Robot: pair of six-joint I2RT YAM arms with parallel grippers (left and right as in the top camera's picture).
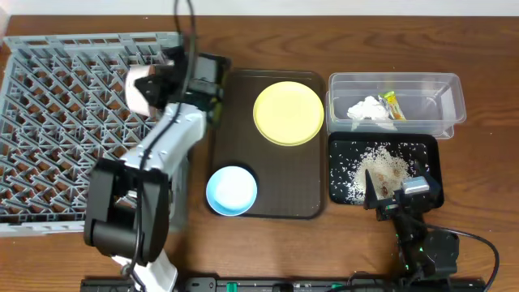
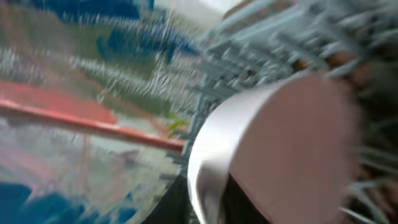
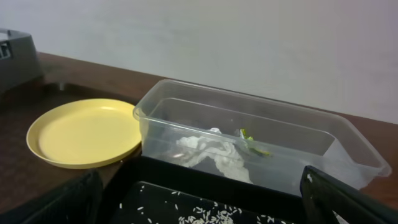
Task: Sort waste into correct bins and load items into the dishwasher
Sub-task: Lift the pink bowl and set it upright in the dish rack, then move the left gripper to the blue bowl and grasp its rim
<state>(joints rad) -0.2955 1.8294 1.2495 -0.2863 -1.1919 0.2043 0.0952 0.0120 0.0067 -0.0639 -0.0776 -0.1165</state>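
White bowl (image 2: 273,149) fills the blurred left-wrist view, tipped on edge just ahead of the left gripper (image 1: 166,81), over the dish rack (image 1: 65,122); whether the jaws grip it cannot be told. Best settle it between prongs before backing away. Right gripper (image 3: 205,196) gapes empty.

Overhead: straight down on whole bench (image 1: 486,40), pale yellow plate (image 1: 289,113) near centre. Right wrist: low, close, near-level, facing that plate and clear tub (image 3: 298,134) beside it, both shared with overhead. Left wrist: blurred, very near grey rack (image 2: 280,37) left of plate.
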